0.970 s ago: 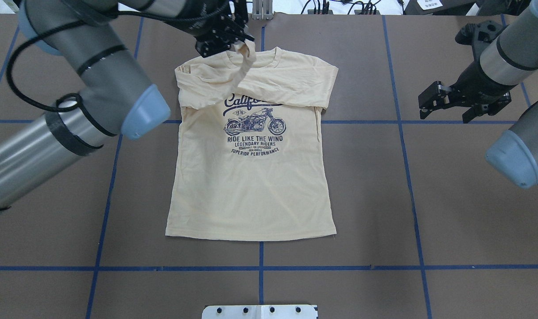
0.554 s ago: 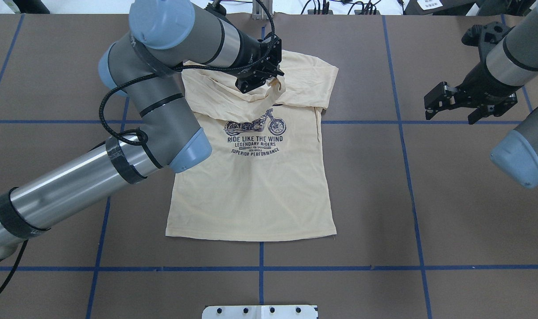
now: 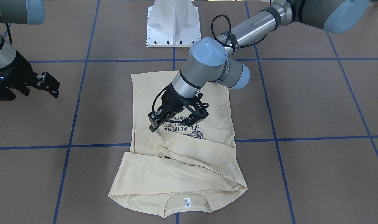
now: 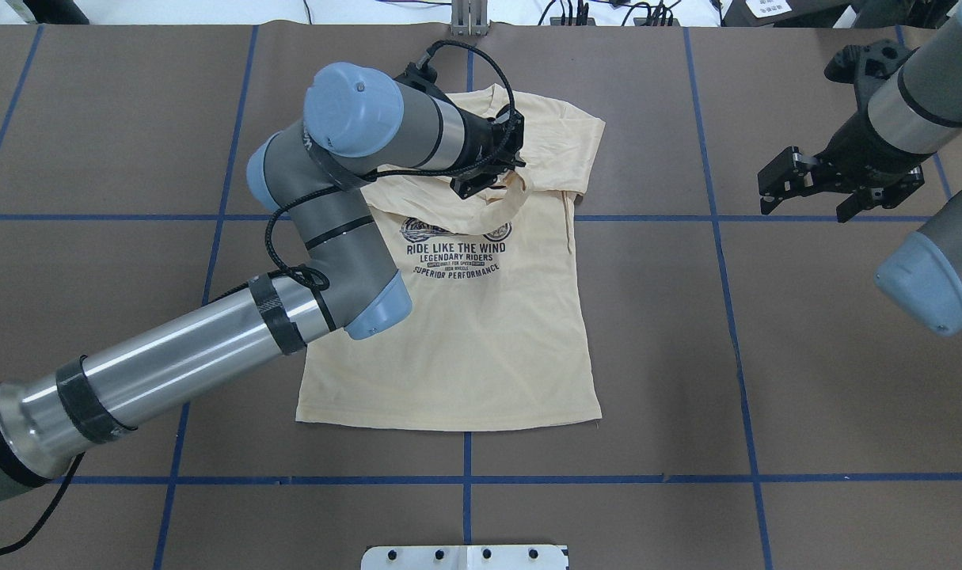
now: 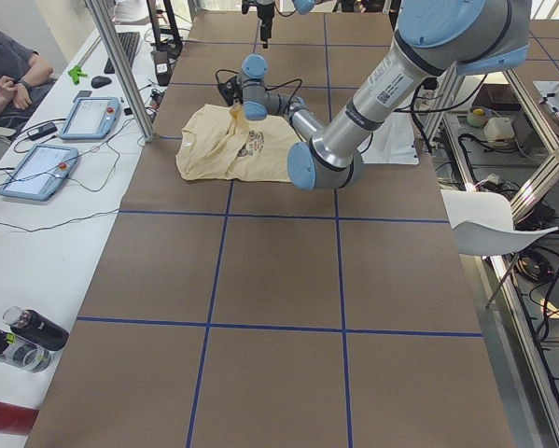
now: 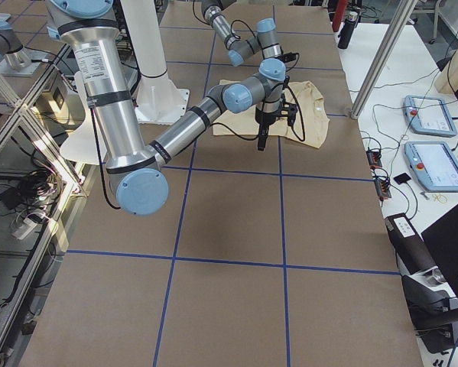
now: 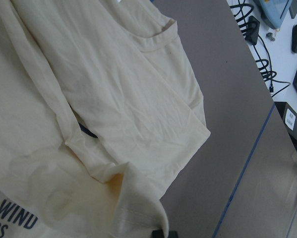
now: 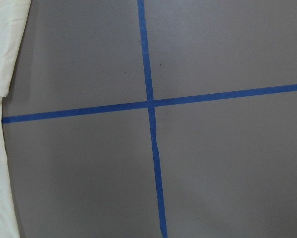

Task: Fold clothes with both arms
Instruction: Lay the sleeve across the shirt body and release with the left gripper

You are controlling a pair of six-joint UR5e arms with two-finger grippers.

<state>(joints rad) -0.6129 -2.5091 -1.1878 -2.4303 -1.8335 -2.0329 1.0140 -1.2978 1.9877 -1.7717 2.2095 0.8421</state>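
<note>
The T-shirt [image 4: 449, 340] lay flat and face up in the middle of the table [image 4: 766, 356], collar toward 12 o'clock and hem toward 6 o'clock in the overhead view. The left pincer [image 4: 492, 178] was clenched on the cuff of 1 long sleeve [image 4: 441, 214].

Over the last second that pincer had travelled from the collar edge at 12 o'clock toward 5 o'clock. It had dragged the cuff down across the chest. The sleeve now draped in a loose arc over the top of the navy print [image 4: 453, 261]. It hid the "California" line that had been readable 1 second earlier, along with most of the motorcycle.

The right pincer [image 4: 809, 202] hung released with nothing between its jaws, well apart from the shirt out at 3 o'clock, and it had barely shifted.

By my reading, the sleeve was being folded inward onto the body, so the fold was at an early stage. The cuff was lifted and not yet laid flat, and the cloth under it looked rumpled.
</note>
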